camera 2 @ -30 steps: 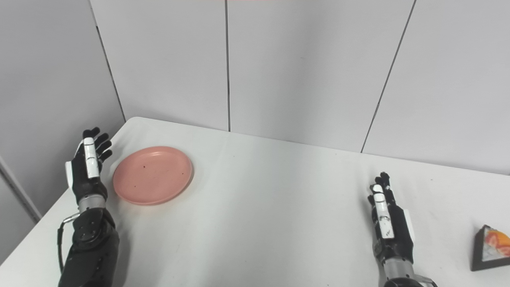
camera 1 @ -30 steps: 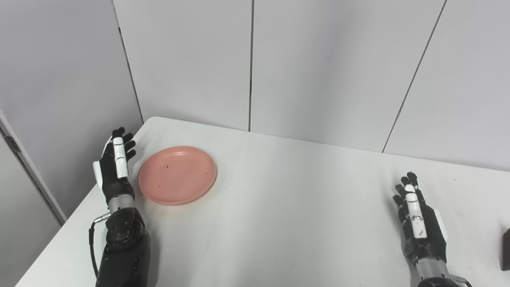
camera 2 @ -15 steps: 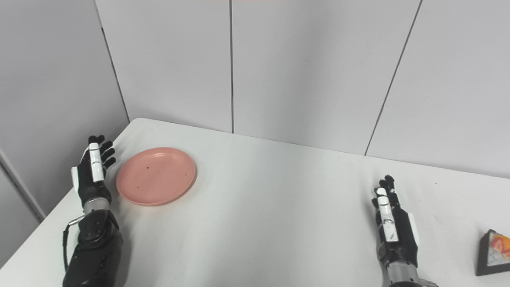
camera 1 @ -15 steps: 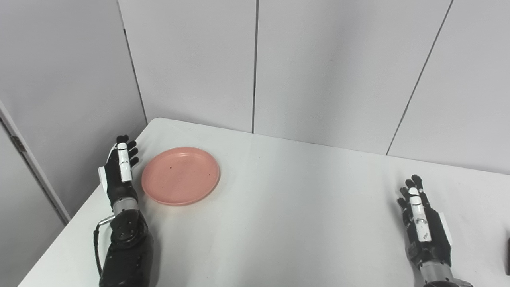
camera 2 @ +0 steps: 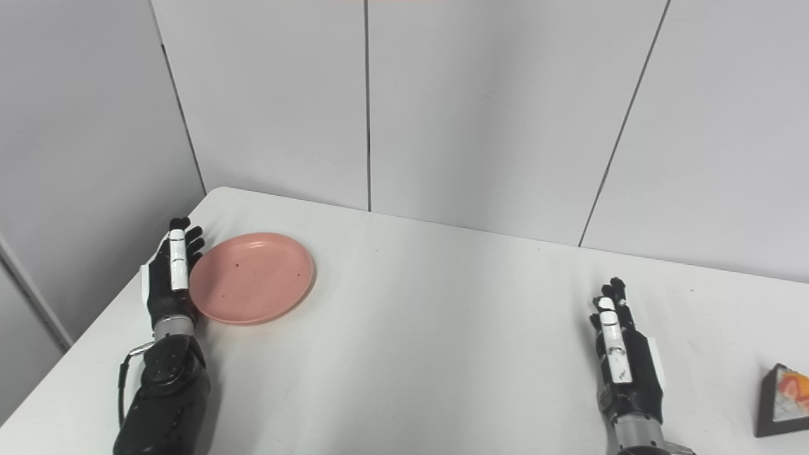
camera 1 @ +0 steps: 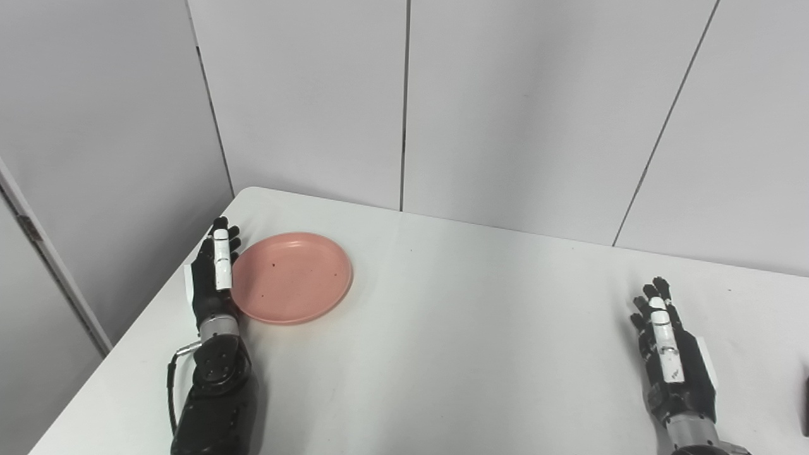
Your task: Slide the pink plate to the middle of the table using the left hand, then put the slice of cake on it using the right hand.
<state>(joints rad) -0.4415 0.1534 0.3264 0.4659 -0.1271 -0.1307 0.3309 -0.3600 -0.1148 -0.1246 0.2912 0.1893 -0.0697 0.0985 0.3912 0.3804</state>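
Observation:
The pink plate (camera 1: 294, 277) lies flat near the table's far left corner. My left hand (camera 1: 213, 278) stands edge-on, open, with its fingers against the plate's left rim. My right hand (camera 2: 622, 360) is open and empty, resting edge-on at the table's right front. The slice of cake (camera 2: 784, 400), dark-sided with an orange and white top, sits at the far right, apart from the right hand; in the left eye view only a dark sliver of it (camera 1: 806, 407) shows at the picture's edge.
The white table (camera 1: 442, 354) has its left edge close beside my left arm. Grey wall panels (camera 1: 404, 101) stand right behind the table's back edge.
My left hand has moved right, from a gap beside the plate to touching its left rim. The plate has shifted slightly right. The right hand has not moved.

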